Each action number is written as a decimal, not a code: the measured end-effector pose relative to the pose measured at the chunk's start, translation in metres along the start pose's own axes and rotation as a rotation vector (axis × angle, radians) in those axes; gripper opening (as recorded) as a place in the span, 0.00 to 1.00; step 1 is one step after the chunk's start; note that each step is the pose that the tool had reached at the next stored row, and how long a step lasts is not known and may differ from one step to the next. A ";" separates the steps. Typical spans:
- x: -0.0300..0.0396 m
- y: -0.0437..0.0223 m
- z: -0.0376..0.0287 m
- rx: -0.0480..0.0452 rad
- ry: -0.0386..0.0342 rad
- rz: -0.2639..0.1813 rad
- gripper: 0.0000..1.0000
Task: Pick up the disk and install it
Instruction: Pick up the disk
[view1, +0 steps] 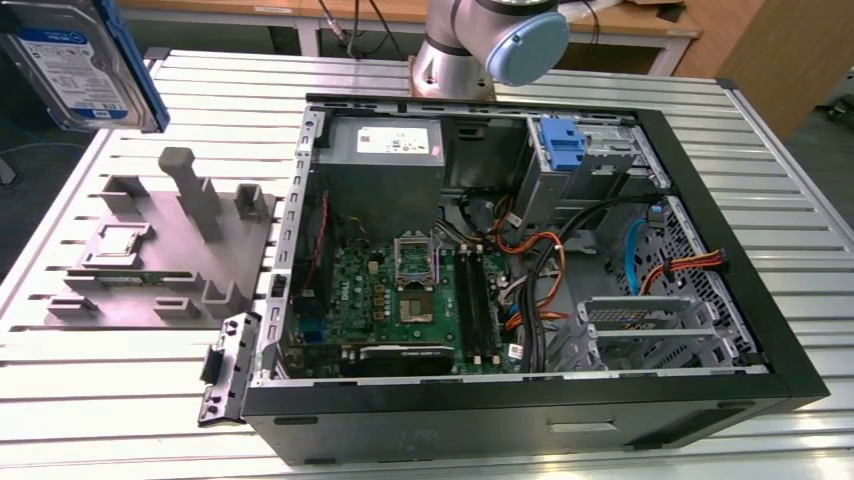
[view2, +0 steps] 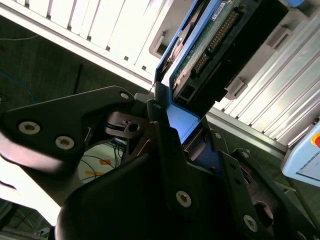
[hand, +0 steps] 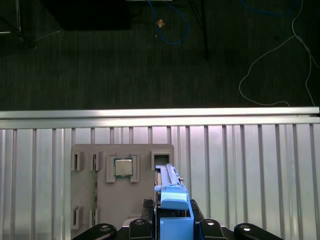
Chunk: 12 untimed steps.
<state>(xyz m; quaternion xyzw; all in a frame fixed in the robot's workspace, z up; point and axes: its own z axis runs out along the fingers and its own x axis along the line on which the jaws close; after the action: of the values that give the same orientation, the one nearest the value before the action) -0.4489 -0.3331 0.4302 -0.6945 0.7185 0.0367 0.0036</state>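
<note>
The step in hand looks like the carry: the flat silver-grey hard drive with a blue-and-white label in its bright blue plastic carrier, the disk (view1: 70, 60), hangs in the air at the exterior view's left. It is above the slatted aluminium bench (view1: 107, 400) and well apart from the open black computer case (view1: 787, 385).

To do this step well, the grip should probably stay on the carrier's stiff plastic rather than on the bare circuit board that faces the second wrist view. The disk should travel high enough to pass over the tall posts of the grey multi-post fixture block (view1: 160, 250) and over the case rim. Loose orange and black cables (view1: 534, 270) lie inside the case, and a blue plastic bracket (view1: 563, 145) sits in the upper drive bay. Any approach would therefore need the disk squared to a bay and clear of the wiring. A tilted disk is likely to jam on a metal cage edge.

In the second wrist view the 2 black fingers (view2: 167, 150) are pressed onto 1 end of the disk (view2: 210, 45), pinching the blue carrier between them, and the rest of it reaches out beyond the fingertips. In the first wrist view the gripper (hand: 172, 231) holds the disk (hand: 172, 200) edge-on, directly above the fixture block (hand: 100, 200), where a small square processor chip (hand: 123, 167) rests in a pocket.
</note>
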 end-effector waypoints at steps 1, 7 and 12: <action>0.0000 0.0000 -0.0004 -0.0001 0.0000 0.000 0.36; -0.0002 0.0001 -0.0027 0.0001 0.0000 0.000 0.36; -0.0003 0.0002 -0.0048 0.0000 0.0000 0.000 0.36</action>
<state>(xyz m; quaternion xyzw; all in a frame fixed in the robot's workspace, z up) -0.4489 -0.3331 0.4350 -0.6945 0.7185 0.0367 0.0036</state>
